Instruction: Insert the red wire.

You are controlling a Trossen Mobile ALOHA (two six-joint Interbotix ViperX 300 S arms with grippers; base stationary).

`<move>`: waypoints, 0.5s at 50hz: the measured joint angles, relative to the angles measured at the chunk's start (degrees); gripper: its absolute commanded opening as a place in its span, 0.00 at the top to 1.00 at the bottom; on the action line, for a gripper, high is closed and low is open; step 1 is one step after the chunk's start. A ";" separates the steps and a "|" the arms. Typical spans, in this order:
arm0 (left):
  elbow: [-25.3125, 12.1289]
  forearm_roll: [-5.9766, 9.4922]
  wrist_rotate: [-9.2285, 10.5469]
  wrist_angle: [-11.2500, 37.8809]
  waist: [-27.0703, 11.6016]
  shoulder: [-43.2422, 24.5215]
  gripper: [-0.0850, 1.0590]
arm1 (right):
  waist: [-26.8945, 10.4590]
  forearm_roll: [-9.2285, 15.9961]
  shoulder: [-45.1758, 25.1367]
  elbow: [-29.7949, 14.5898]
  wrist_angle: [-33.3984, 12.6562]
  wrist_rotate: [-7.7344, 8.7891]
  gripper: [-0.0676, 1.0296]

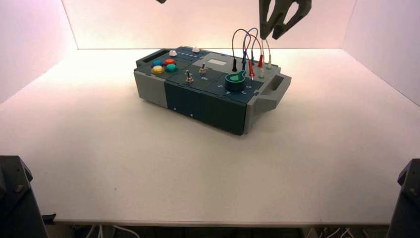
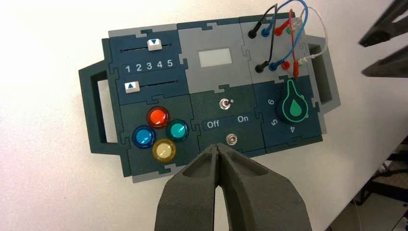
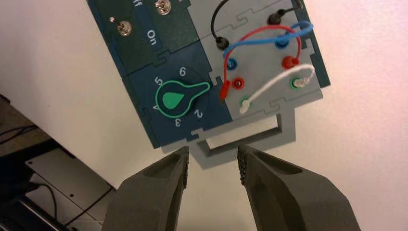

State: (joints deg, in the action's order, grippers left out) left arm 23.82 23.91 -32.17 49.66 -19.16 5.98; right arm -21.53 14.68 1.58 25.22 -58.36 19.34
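The red wire [image 3: 269, 30] arches over the grey socket panel at the box's right end. One red plug [image 3: 290, 61] sits in the far red socket. The other red plug [image 3: 224, 90] lies loose on the panel beside an empty red socket [image 3: 237, 83], next to the green knob [image 3: 174, 99]. In the high view the red wire [image 1: 255, 42] stands under my right gripper [image 1: 271, 35], which hangs open above the sockets. In its wrist view the right gripper [image 3: 214, 159] is over the box's end handle [image 3: 250, 142], nothing between its fingers. My left gripper [image 2: 219, 149] is shut and empty, high over the box's front edge.
A black wire, a blue wire [image 3: 255, 38] and a white wire [image 3: 276, 83] are plugged into the same panel, crossing the red one. Coloured buttons [image 2: 159, 132], two toggle switches [image 2: 225, 103] and two sliders [image 2: 154, 44] fill the rest of the box [image 1: 198, 99], which stands slanted on the white table.
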 measured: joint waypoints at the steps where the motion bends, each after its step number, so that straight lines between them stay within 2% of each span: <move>1: 0.00 0.00 0.00 0.00 0.00 0.00 0.95 | -0.09 0.00 -0.26 -0.26 -0.18 0.09 0.45; 25: 0.00 -0.18 -0.09 0.09 -0.09 -0.18 0.95 | -0.18 0.09 -6.33 -3.34 -1.14 0.97 0.45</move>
State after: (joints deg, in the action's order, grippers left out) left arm 23.82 23.73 -32.26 49.75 -19.25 5.80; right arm -21.71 14.77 -4.75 21.88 -59.50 20.30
